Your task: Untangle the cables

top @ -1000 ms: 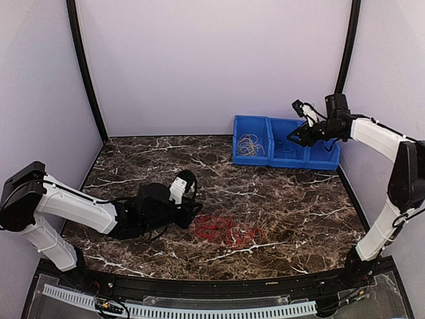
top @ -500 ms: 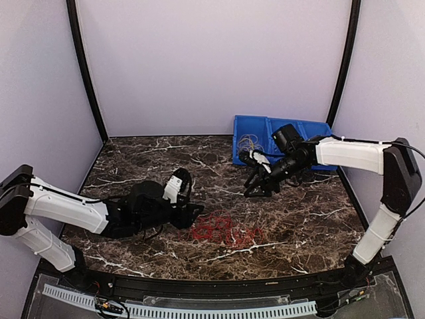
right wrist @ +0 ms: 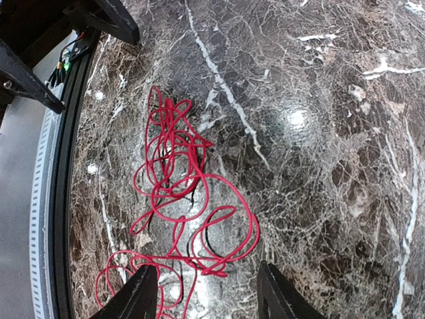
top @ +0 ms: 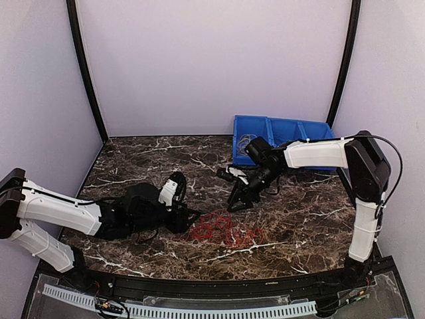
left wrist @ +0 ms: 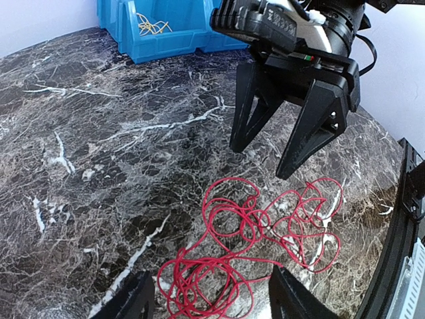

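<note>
**Left gripper** (top: 188,216): hangs above the table (top: 133,159) at the left end of the bundle. Its jaws are spread wide and hold nothing. In its own wrist view the nearest coils lie between the two fingertips.

**Red cable** (top: 226,229): one thin wire, thrown into many overlapping loops. It lies flat on the table near the front edge, between the two grippers.
- Long axis: runs left to right in the overhead view, roughly along the front edge.
- Layout: the tighter coils are at the left end, and wider, looser loops (left wrist: 305,219) trail to the right.
- Free ends: too fine to pick out.
- Handling, as a judgement: light, limp and a little springy, so it is likely to drag as a whole when one strand is pulled. It is thin enough to slip through a loose pinch.
- Best hold: probably a single outer loop standing clear of the rest, with the other end pinned. The dense middle is the poorer choice.

**Right gripper** (top: 238,200): hangs just above the right half of the bundle with its fingers pointing down. The jaws are parted and empty, and it is not touching the wire.

**Blue bin** (top: 287,123): stands at the back right, well apart from the bundle. It is divided into compartments.

**Yellow cable** (top: 248,143): a small coil in the leftmost compartment of the bin.
</note>
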Robot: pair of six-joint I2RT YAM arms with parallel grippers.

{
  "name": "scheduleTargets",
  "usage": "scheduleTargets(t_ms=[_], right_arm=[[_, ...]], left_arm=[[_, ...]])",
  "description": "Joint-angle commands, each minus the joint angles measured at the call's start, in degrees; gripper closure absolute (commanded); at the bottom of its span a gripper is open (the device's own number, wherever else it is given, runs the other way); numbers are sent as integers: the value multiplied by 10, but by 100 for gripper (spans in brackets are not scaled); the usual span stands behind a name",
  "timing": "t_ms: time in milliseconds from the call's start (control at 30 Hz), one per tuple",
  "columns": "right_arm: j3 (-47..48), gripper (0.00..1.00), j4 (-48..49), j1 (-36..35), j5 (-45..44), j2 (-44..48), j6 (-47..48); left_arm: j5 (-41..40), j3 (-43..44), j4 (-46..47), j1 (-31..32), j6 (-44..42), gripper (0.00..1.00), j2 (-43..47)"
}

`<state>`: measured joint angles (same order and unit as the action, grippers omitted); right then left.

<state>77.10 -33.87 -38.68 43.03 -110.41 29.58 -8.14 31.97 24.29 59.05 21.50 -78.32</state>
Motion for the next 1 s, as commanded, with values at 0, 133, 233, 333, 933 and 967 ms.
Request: scheduleTargets(t_ms=[0, 133, 233, 333, 933, 967], right_arm=[[46, 47, -26, -9, 22, -42, -19], [59, 51, -27, -10, 26, -64, -36], [64, 53, -27, -10, 25, -72, -50], [70, 54, -34, -9, 16, -80, -56], [115, 100, -110, -15, 144, -69, -39], [118, 100, -113, -18, 149, -61, -37]], left_arm=[[-17, -14, -4, 2, 8, 39, 20], [-22, -14, 0, 1, 10, 40, 16], [-21, -15, 5, 1, 8, 40, 15], [-24, -14, 10, 1, 3, 40, 11], [-37, -16, 163, 7, -50, 25, -39], [-34, -17, 183, 8, -64, 24, -45]])
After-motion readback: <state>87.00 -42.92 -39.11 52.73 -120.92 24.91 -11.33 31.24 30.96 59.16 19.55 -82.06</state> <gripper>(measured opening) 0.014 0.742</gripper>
